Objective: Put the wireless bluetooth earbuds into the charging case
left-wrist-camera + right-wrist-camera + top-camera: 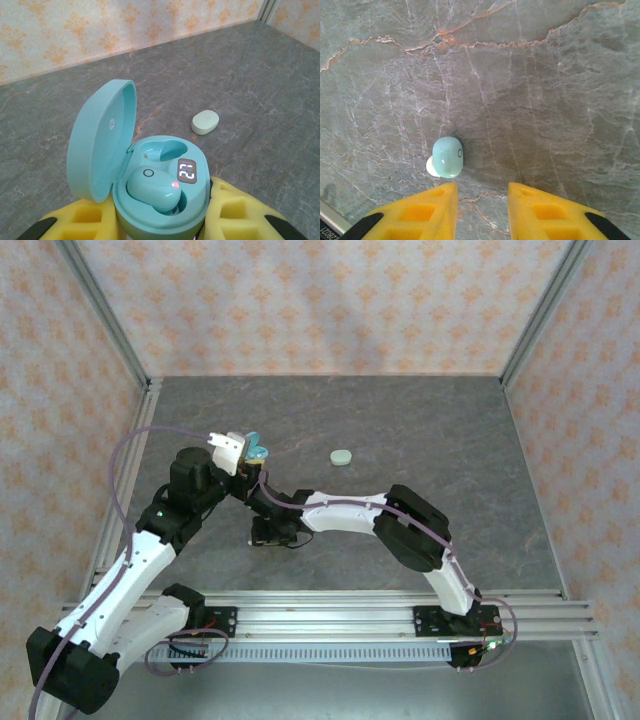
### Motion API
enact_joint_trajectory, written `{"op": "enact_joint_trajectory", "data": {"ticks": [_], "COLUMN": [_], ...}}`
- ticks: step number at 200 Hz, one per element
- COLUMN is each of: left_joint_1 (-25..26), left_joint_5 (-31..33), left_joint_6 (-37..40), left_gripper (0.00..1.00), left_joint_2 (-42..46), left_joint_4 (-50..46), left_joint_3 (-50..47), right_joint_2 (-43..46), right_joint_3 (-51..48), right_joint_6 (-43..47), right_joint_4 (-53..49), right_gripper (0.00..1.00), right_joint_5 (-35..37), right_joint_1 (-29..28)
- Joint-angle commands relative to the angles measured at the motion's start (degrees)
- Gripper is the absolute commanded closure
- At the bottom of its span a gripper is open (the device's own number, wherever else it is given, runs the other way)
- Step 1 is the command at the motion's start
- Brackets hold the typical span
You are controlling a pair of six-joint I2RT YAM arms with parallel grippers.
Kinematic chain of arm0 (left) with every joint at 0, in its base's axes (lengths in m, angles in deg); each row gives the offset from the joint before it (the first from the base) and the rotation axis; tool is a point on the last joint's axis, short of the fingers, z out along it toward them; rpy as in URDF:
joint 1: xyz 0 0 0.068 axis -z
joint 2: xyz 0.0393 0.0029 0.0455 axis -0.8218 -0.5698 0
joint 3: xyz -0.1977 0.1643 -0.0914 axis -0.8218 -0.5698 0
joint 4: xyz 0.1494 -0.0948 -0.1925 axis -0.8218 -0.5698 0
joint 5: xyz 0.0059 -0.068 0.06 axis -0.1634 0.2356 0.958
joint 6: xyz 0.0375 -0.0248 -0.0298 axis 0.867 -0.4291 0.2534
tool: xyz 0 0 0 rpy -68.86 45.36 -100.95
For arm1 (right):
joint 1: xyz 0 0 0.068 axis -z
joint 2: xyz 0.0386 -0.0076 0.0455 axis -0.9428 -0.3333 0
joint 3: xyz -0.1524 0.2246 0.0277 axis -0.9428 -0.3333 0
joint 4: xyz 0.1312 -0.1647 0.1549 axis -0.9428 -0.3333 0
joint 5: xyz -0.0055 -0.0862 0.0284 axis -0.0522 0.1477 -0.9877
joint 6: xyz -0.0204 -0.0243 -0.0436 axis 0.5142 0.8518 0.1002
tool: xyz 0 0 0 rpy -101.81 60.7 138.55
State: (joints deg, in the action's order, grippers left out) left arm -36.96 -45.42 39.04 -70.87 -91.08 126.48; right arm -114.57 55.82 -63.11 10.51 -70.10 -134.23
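Orange-patterned walls (75, 25), grey veined counter (545, 75). Your left fingers (235, 215) are clenched on the light-blue charging case (160, 210), one finger on each side of the base. The lid (100, 140) is hinged up and open.

Inside the case, one blue earbud (152, 187) sits in the near well with a red light on. The far well (162, 150) is empty, and there's a small lit display (186, 171) beside it.

Your right fingers (545, 212) are released and spread apart with nothing between them, pointing down at the counter. Just ahead of them lies the loose blue earbud (447, 157), nearer the finger on that view's left. It rests on the bare counter, whitish tip poking out at its lower left.

Further out, a closed pale-mint case (205, 122) sits on the counter, well apart from the held one.

Handling, my read:
- **Earbud:** tiny, light, hard glossy plastic, rounded all over, so expect it to squirt out of a sloppy pinch.
- **Where to grip:** take it across the body's short width, fingers low to the counter.
- **Alignment:** it isn't centred in the gap, so you'd likely shift sideways first.
- **Risk:** probably not fragile, but easily flicked away.
- **Case:** looks rigid and steady in the grip, with the empty well facing up.
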Motion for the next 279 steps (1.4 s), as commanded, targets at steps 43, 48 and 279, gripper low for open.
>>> {"op": "enact_joint_trajectory", "data": {"ticks": [43, 48, 279], "left_joint_1": [0.13, 0.15, -2.31], "left_joint_5": [0.93, 1.23, 3.37], "left_joint_6": [-0.24, -0.28, -1.72], "left_gripper": [1.00, 1.00, 1.00], "left_joint_2": [0.86, 0.86, -0.19], "left_joint_4": [-2.17, -2.41, -3.76], "left_joint_3": [1.58, 1.70, 2.43], "right_joint_2": [0.86, 1.09, -0.30], "right_joint_3": [-1.47, -2.16, -1.25], "right_joint_6": [-0.31, -0.65, 1.08], "right_joint_4": [7.77, 8.70, 12.77], "right_gripper": [0.68, 0.68, 0.68], "right_joint_5": [2.27, 2.40, 1.40], "right_joint_1": [-0.55, -0.55, -0.83]}}
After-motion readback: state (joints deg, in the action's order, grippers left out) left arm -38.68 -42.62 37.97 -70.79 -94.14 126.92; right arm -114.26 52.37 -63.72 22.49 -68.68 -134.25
